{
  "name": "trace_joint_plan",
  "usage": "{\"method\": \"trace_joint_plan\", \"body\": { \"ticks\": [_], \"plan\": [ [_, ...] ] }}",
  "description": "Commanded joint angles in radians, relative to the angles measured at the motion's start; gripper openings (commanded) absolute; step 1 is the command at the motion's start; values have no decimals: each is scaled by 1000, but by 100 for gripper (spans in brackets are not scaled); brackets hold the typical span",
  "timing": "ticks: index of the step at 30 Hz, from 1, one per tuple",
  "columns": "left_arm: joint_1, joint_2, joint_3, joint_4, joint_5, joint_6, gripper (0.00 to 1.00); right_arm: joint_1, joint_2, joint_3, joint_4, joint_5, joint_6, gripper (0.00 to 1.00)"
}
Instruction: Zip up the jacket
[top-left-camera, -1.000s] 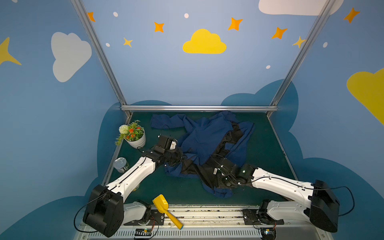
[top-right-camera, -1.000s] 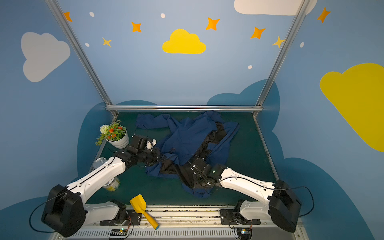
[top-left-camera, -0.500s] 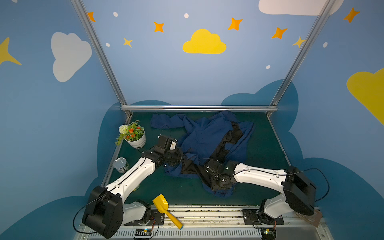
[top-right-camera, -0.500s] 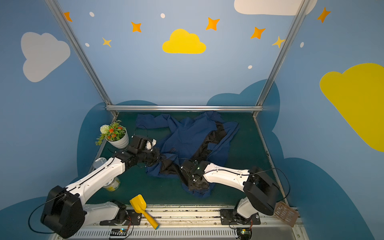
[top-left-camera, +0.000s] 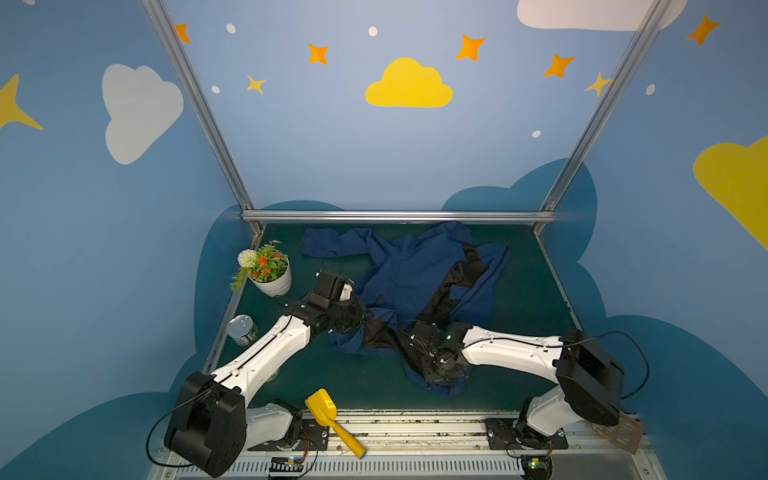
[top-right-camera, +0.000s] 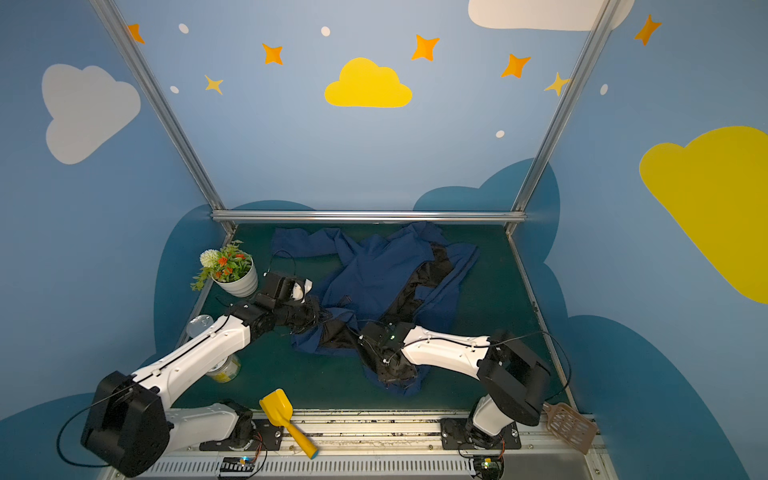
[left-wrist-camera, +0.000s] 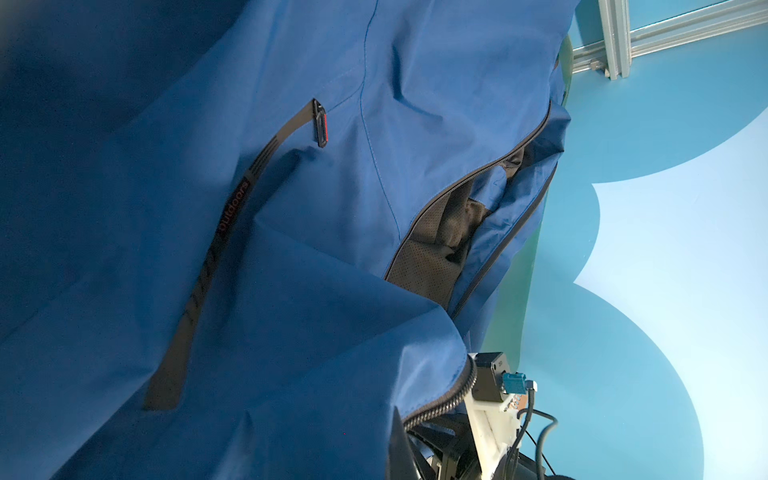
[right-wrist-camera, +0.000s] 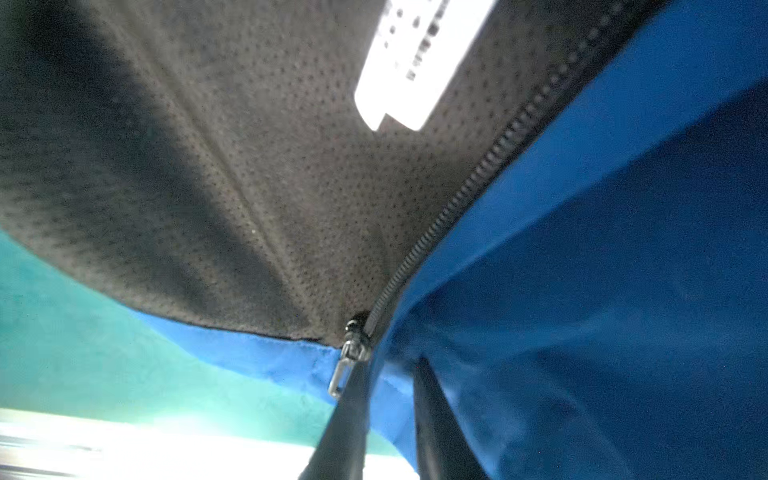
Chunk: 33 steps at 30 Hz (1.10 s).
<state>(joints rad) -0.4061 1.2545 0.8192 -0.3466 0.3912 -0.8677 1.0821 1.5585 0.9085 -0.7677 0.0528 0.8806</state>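
The navy jacket (top-left-camera: 415, 270) lies crumpled and unzipped on the green table, black lining up, in both top views (top-right-camera: 374, 270). My left gripper (top-left-camera: 357, 318) is shut on its left front edge. Blue fabric (left-wrist-camera: 291, 249) covers the jaws in the left wrist view, with zipper teeth (left-wrist-camera: 440, 403) beside one dark finger (left-wrist-camera: 401, 449). My right gripper (right-wrist-camera: 392, 365) is at the bottom hem, slightly open around the edge of the blue fabric right next to the metal zipper slider (right-wrist-camera: 356, 338). The slider's pull tab (right-wrist-camera: 338, 380) hangs against one finger. Above it the zipper teeth (right-wrist-camera: 478, 183) run open.
A white flower pot (top-left-camera: 270, 274) and a metal can (top-left-camera: 243, 330) stand at the left edge. A yellow scoop (top-left-camera: 328, 415) lies on the front rail and a brown spatula (top-right-camera: 569, 428) at the front right. An aluminium rail (top-left-camera: 399, 216) bounds the back.
My right gripper slid a little left along the lower hem, and its elbow swung inward. The left arm and the jacket's upper part stayed put.
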Motion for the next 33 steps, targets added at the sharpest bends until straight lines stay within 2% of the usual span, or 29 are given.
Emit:
{"method": "trace_joint_plan", "body": {
  "ticks": [1,12,15,22,28,33],
  "plan": [
    [0,-7,-5,5,-6,4,3,4,-25,-19,-30,13,6,17],
    [-1,-15,-3,-9,-17,7,3,2,41,-63,35,-23,8,25],
    [0,-17,-1,-9,-18,7,3,-8,43,-108,88,-52,15,21],
    [-3,-13,0,-5,-17,6,3,-43,10,-151,126,-65,-17,0],
    [-8,-20,3,-8,-17,3,3,-59,-44,-144,116,-61,-57,0],
    [-36,-25,8,56,20,-24,3,-65,-267,-182,206,-51,-111,0]
  ]
}}
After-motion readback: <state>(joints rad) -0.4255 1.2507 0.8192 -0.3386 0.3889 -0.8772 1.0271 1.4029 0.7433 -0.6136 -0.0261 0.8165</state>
